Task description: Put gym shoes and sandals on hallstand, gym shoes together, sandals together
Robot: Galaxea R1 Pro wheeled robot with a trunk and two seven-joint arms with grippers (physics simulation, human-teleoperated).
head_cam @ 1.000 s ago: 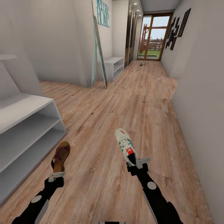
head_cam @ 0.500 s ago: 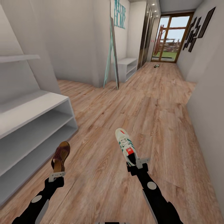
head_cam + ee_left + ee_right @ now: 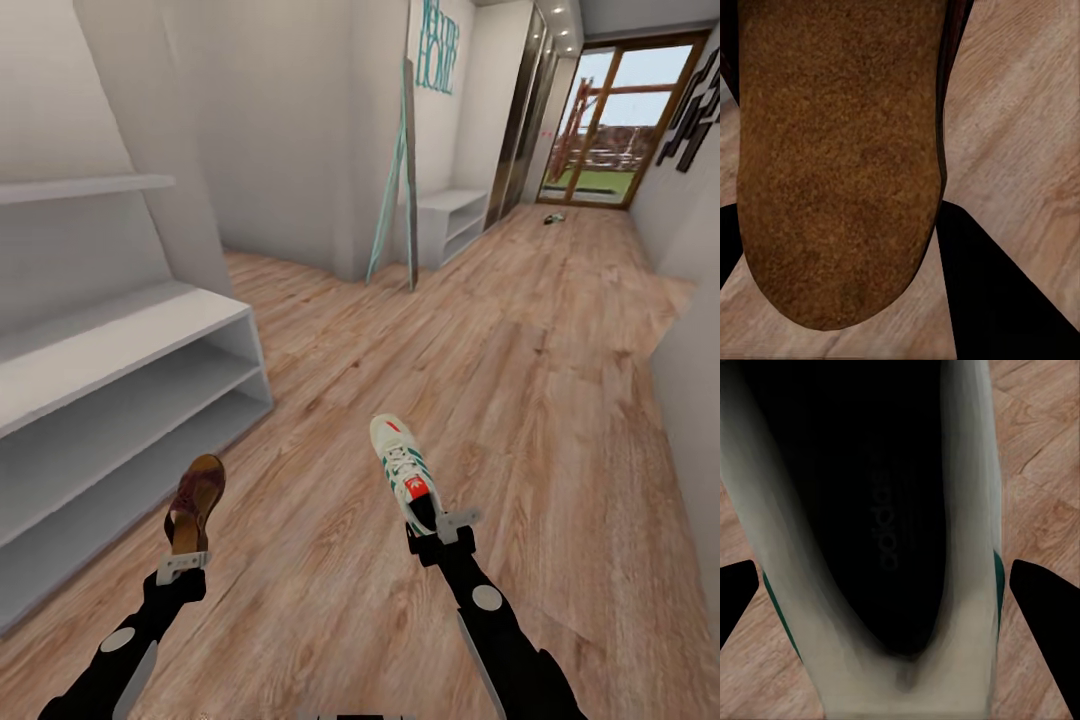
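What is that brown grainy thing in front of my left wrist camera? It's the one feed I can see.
Observer: A sandal; the head view shows the left gripper holding it by one end.
Operator: Is the other arm carrying anything?
Observer: Yes, the right gripper holds a gym shoe by its heel.
Operator: Where is the rack?
Observer: The hallstand stands to the robot's left, its shelves bare in what shows.

Brown sandal, white green-striped gym shoe, pale grey hallstand.
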